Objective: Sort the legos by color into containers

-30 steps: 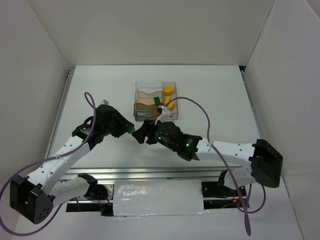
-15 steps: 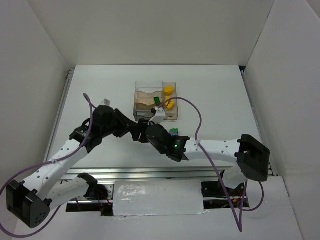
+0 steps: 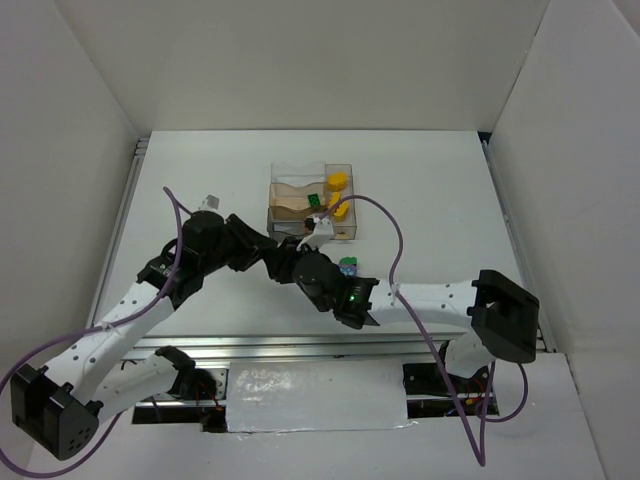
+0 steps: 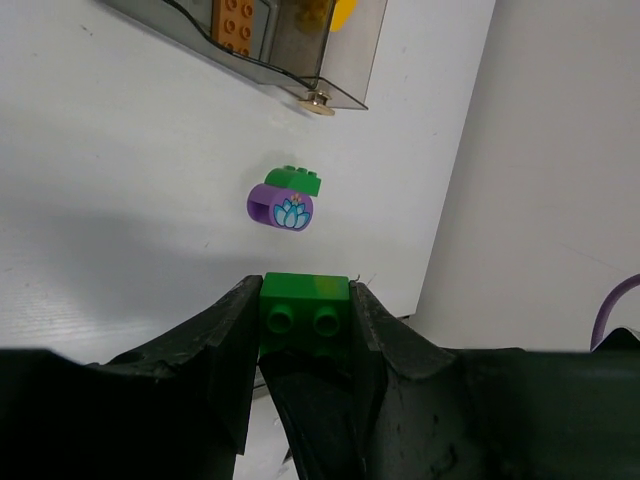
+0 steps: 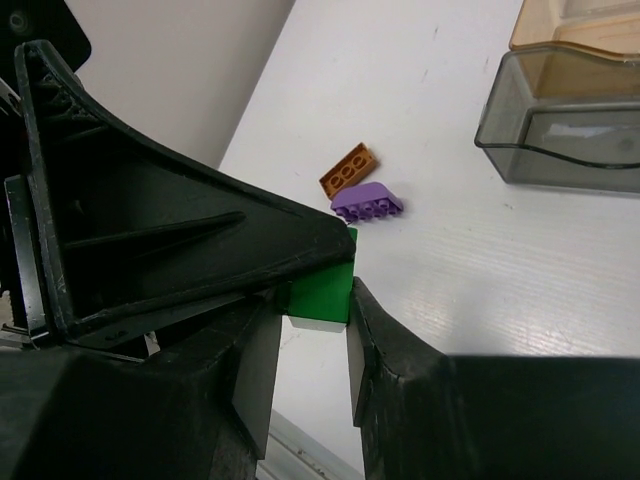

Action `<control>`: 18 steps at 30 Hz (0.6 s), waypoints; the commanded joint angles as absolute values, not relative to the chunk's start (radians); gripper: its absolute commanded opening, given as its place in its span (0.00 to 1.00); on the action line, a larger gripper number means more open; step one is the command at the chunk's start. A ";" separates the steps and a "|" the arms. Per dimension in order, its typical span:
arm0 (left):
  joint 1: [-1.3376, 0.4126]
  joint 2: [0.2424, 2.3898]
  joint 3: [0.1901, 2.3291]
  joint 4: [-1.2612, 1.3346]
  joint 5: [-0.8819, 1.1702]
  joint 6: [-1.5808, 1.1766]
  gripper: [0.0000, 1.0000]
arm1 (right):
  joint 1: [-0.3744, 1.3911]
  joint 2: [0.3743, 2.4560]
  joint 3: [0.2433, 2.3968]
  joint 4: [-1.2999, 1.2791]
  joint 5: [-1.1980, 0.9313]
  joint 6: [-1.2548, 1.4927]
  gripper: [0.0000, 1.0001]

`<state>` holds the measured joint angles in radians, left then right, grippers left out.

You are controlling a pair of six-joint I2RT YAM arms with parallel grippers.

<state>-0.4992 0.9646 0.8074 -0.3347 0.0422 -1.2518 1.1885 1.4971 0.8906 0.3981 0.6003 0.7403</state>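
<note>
We have the green brick [image 4: 305, 312] between both arms in the middle of the overhead view, just below the containers [image 3: 350, 170]. The left claw [image 4: 305, 300] is narrowly closed on one end and the right claw [image 5: 313, 300] is still closing on the other. To pass it over well, we judge that only one claw should let go, slowly and without twisting, before the other carries the brick up-frame to the bin where green already shows.
</note>
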 commanded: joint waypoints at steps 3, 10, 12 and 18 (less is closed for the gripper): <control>-0.526 0.934 0.790 -0.327 0.150 -1.261 0.00 | 1.178 1.526 0.885 0.552 0.710 0.672 0.00; -0.525 0.936 0.840 -0.382 0.094 -1.207 0.99 | 1.174 1.479 0.753 0.761 0.529 0.565 0.00; -0.526 0.945 0.880 -0.411 0.051 -1.177 1.00 | 1.164 1.471 0.735 0.756 0.493 0.552 0.00; -0.515 0.971 1.053 -0.572 -0.196 -1.091 0.99 | 1.045 1.460 0.742 0.637 0.408 0.565 0.00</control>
